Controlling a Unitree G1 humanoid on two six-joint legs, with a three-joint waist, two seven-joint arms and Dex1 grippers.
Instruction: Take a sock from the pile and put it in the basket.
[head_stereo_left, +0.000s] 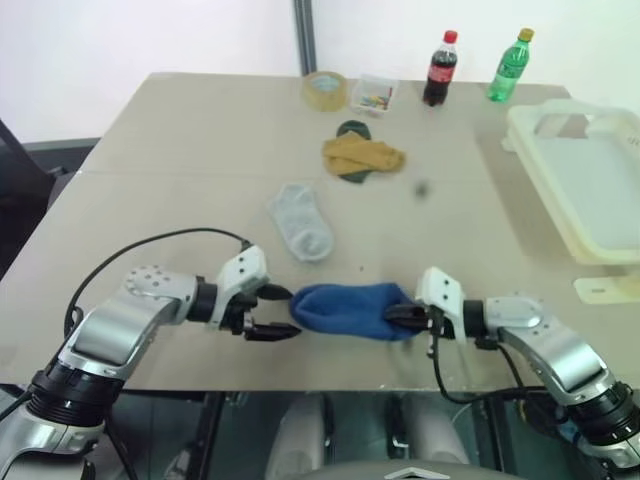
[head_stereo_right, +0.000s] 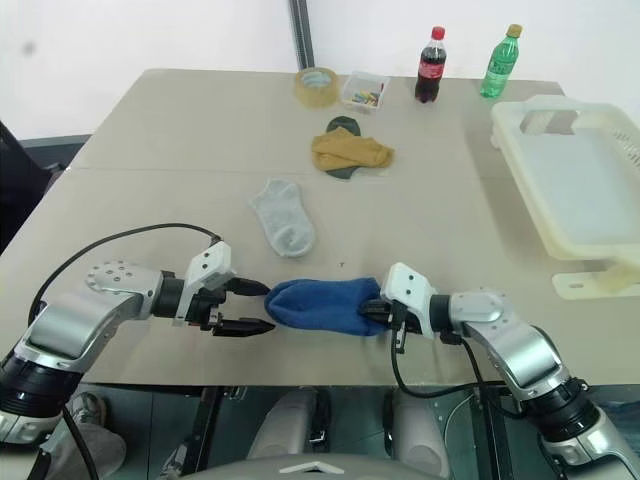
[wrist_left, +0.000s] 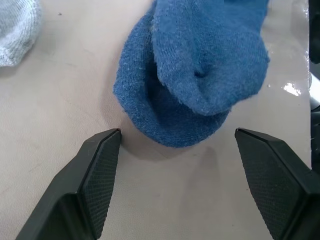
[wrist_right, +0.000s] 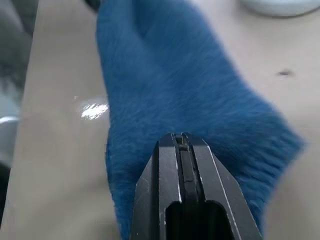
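Near table edge: blue sock (head_stereo_left: 352, 310) lying flat between both grippers. Right gripper (head_stereo_left: 400, 316) clamped on sock's right end, fingers pressed together over the fabric. Left gripper (head_stereo_left: 279, 312) just off sock's left end, jaws spread wide, gripping nothing. Farther in: pale grey sock (head_stereo_left: 303, 222), alone. Beyond: mustard yellow sock (head_stereo_left: 363, 155) atop dark green one (head_stereo_left: 352, 130). Far right: cream basket (head_stereo_left: 560, 205). Along back edge: tape roll (head_stereo_left: 325, 89), clear box (head_stereo_left: 374, 94), cola bottle (head_stereo_left: 440, 68), green bottle (head_stereo_left: 510, 65).
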